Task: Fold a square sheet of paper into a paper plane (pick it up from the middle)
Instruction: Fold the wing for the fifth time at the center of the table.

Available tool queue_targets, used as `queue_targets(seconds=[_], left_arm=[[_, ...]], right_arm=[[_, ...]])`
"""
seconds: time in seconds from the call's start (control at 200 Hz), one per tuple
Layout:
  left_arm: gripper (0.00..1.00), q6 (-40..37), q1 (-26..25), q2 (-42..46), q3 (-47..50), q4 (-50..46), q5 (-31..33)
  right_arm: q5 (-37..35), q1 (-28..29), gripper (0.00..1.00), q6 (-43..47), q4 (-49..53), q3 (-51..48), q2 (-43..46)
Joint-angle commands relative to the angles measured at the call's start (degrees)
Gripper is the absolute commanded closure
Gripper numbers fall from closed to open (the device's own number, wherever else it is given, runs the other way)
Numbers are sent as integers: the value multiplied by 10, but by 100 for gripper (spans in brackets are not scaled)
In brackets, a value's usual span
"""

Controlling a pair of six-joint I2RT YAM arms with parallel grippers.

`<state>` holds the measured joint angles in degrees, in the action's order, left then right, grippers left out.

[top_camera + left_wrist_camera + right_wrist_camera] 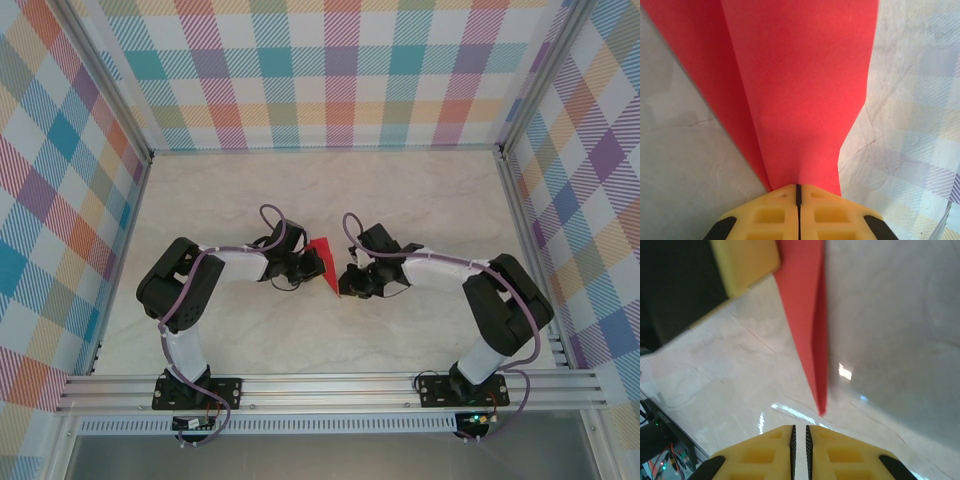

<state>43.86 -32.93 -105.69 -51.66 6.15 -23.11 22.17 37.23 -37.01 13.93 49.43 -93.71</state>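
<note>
We pinch the half-folded paper plane [805, 90] in our left jaws; our barely open, empty right jaws should grab its tip next.

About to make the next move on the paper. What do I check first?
1. Left gripper shut on paper: ok.
2. Right gripper empty, jaws barely open: ok.
3. Paper's tip just ahead of right gripper: ok.
4. Grippers apart: ok.
5. Tip clear of table: cannot tell.
6. Folding finished: cannot tell.
</note>
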Motion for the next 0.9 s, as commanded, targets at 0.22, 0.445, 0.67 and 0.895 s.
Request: queue_targets(seconds=[0.22,0.445,0.67,0.895], left_arm=[[93,-9,-3,-29,0,-43,35],[93,-18,-3,-27,-8,-45,35],[92,-45,6,-27,-18,-35,38],[90,-95,30,-51,-41,-25,26]], right_arm=[[24,3,86,-6,-43,65,-95],[-8,3,87,7,-7,49,-122],[-19,2,87,17,12,27,-140],[-18,2,87,28,25,20,-143]])
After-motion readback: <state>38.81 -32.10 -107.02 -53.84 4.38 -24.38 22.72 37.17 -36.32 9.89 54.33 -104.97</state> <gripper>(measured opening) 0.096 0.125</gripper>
